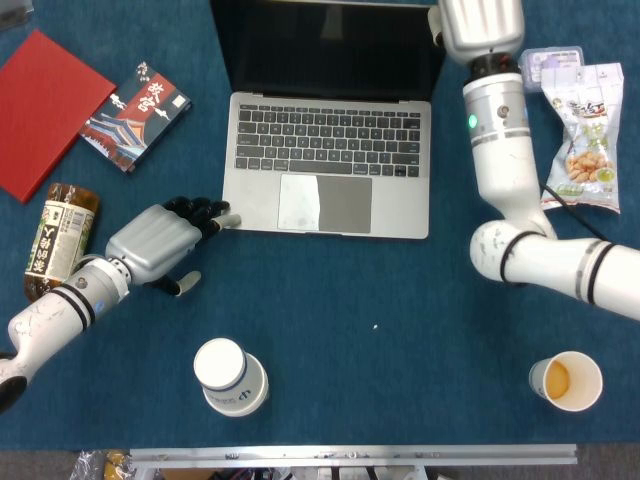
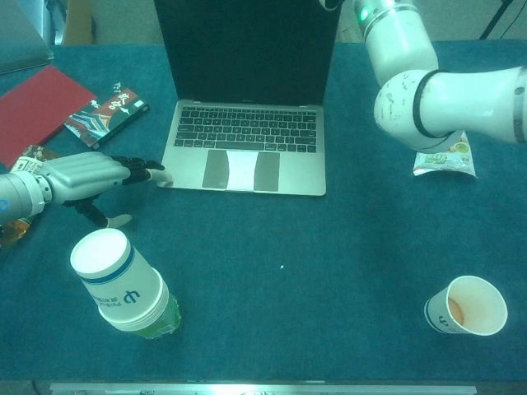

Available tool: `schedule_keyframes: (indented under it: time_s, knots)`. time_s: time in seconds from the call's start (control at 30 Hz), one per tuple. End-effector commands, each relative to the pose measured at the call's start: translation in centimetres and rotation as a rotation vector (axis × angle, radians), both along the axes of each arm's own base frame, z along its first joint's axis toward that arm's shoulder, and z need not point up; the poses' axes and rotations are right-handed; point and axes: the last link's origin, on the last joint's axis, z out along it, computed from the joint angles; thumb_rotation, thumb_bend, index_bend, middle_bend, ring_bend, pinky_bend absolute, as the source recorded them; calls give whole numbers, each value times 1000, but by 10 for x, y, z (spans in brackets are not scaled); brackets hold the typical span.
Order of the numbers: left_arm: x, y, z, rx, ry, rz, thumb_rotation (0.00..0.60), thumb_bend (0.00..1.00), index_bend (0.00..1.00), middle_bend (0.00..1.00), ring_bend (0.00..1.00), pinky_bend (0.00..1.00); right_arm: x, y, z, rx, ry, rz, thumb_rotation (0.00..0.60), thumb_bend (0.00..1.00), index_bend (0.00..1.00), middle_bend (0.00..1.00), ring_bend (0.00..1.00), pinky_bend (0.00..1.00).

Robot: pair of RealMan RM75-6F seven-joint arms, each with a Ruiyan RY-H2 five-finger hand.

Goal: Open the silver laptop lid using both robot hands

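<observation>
The silver laptop (image 1: 330, 165) (image 2: 247, 148) stands open in the middle of the table, its dark lid (image 1: 325, 45) (image 2: 247, 49) raised about upright. My left hand (image 1: 160, 240) (image 2: 82, 177) lies flat at the front-left corner of the base, and its fingertips (image 1: 225, 218) touch that corner; it holds nothing. My right arm (image 1: 495, 120) (image 2: 395, 49) reaches up to the lid's top right corner. The back of the right hand (image 1: 436, 20) (image 2: 328, 3) shows at the frame edge, its fingertips out of frame, so its grip is hidden.
A red book (image 1: 45, 105), a printed box (image 1: 135, 112) and a bottle (image 1: 60, 240) lie at the left. A white cup (image 1: 230, 375) stands near the front, a cup with orange liquid (image 1: 565, 380) at front right. A snack bag (image 1: 585, 135) lies beside my right arm.
</observation>
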Motion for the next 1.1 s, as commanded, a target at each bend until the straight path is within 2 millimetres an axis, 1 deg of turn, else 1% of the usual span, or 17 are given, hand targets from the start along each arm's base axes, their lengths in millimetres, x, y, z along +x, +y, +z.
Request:
schedule_keyframes:
  time_s: [0.03,0.2,0.27,0.4,0.5,0.73,0.87,1.0,1.1]
  knots:
    - [1,0,4,10,-8,0,498,417,51,0,0,56,-2,11,13,15,-42,19,600,245,87,145,10,117]
    - [3,0,15,42,-32,-3,501,417,52,3,0,56,-7,29,31,24,-50,38,600,245,87,145,10,117]
    - [4,0,22,67,-50,1,505,417,52,8,0,56,-13,38,38,27,-57,38,600,245,87,145,10,117]
    - [3,1,36,126,-71,2,559,416,65,32,0,56,-26,56,52,27,-58,42,600,246,87,147,10,117]
    - [1,2,49,177,-87,7,573,416,77,50,0,56,-38,69,64,21,-56,39,600,248,87,166,18,117]
    - [-10,0,82,290,-127,40,577,417,126,101,38,56,-69,101,91,-1,-41,16,600,270,87,206,51,120]
    - [-20,-6,99,361,-152,79,583,417,139,120,55,56,-95,119,106,-26,-58,-18,600,291,87,228,64,121]
    - [-27,-12,115,433,-153,99,589,417,140,121,56,57,-121,135,117,-49,-77,-66,600,299,87,230,65,121]
    - [-35,-20,126,488,-158,130,588,416,140,120,56,57,-141,149,124,-62,-103,-102,600,300,87,230,65,121]
